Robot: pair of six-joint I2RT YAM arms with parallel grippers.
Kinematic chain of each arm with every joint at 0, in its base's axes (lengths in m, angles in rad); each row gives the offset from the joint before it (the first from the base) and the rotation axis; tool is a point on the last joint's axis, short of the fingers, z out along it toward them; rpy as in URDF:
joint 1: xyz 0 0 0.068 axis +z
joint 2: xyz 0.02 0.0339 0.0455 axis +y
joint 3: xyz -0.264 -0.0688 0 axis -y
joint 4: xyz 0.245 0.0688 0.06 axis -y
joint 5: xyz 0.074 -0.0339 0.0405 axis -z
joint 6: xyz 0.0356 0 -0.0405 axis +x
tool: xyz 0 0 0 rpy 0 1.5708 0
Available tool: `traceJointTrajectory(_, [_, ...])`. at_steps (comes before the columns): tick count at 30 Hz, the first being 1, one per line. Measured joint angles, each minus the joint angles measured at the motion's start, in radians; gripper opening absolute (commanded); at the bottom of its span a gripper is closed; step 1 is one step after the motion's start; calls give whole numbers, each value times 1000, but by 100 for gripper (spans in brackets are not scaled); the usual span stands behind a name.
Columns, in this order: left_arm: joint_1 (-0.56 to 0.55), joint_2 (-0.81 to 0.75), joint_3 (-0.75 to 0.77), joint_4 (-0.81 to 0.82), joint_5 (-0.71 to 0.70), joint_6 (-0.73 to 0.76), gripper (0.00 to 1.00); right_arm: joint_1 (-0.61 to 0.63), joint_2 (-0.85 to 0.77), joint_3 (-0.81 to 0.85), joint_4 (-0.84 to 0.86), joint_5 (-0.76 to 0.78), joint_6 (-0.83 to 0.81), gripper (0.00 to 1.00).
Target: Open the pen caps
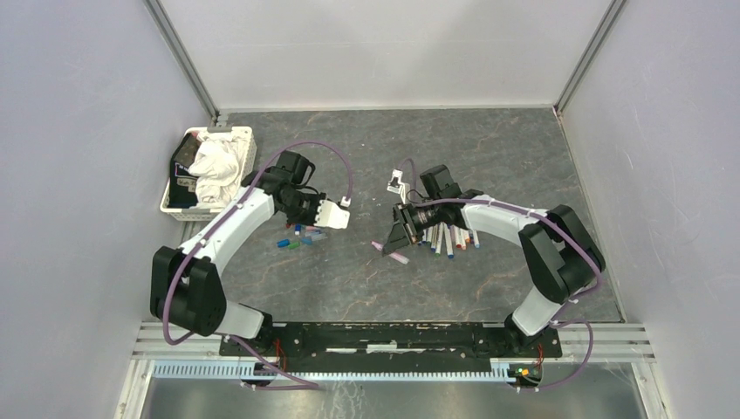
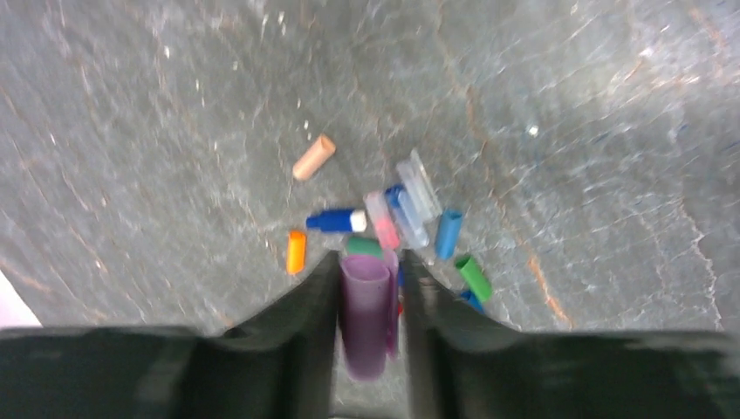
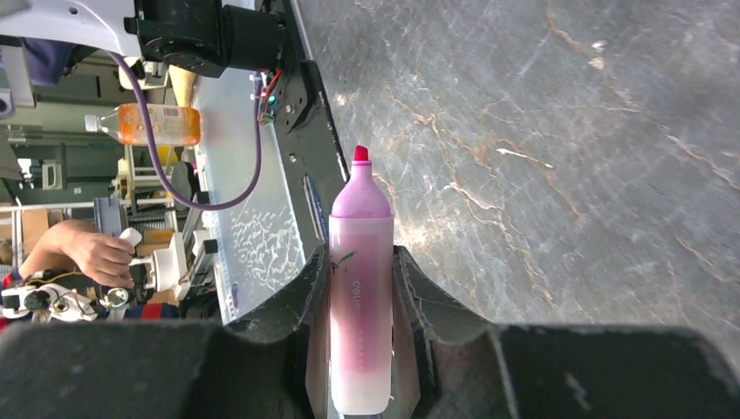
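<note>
My left gripper (image 2: 368, 262) is shut on a purple pen cap (image 2: 365, 314), held just above a loose heap of pen caps on the table. The heap includes a peach cap (image 2: 314, 157), an orange cap (image 2: 297, 251), blue caps (image 2: 448, 234) and a green cap (image 2: 473, 278). In the top view the left gripper (image 1: 314, 223) is over this heap (image 1: 297, 237). My right gripper (image 3: 360, 257) is shut on a pink highlighter (image 3: 360, 288) whose bare red tip (image 3: 359, 154) points away. In the top view the right gripper (image 1: 401, 236) holds the highlighter (image 1: 390, 253) low over the table.
A row of white marker barrels (image 1: 449, 237) lies just right of my right gripper. A white basket (image 1: 174, 209) holding a white cloth (image 1: 216, 170) stands at the back left. Grey walls close in three sides of the table.
</note>
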Motion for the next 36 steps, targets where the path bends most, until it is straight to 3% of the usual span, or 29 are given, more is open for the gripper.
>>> traceJointTrajectory(3, [-50,-19,-12,2,46,-37,49,27,26,16,15,-21,19,0])
traceJointTrajectory(10, [-165,-99,-10,-26,120,-103,29,108,156,196,-4,-42,22,0])
traceJointTrajectory(14, [-154,-91,-15,-10,76,-128,29,62,160,236,-38,-4,2,0])
traceJointTrajectory(18, [-114,-51,-26,8,53,-163,42,-42,141,235,-113,125,-27,0])
traceJointTrajectory(22, [-80,-24,-24,35,39,-220,61,-114,87,226,-197,386,-58,0])
traceJointTrajectory(28, [-30,-27,36,76,35,-355,73,-195,-111,48,-206,785,-33,0])
traceJointTrajectory(34, [27,-34,113,88,18,-460,78,-339,-243,-79,-179,1040,-4,1])
traceJointTrajectory(36, [50,-35,132,91,17,-485,98,-368,-256,-107,-173,1108,-2,4])
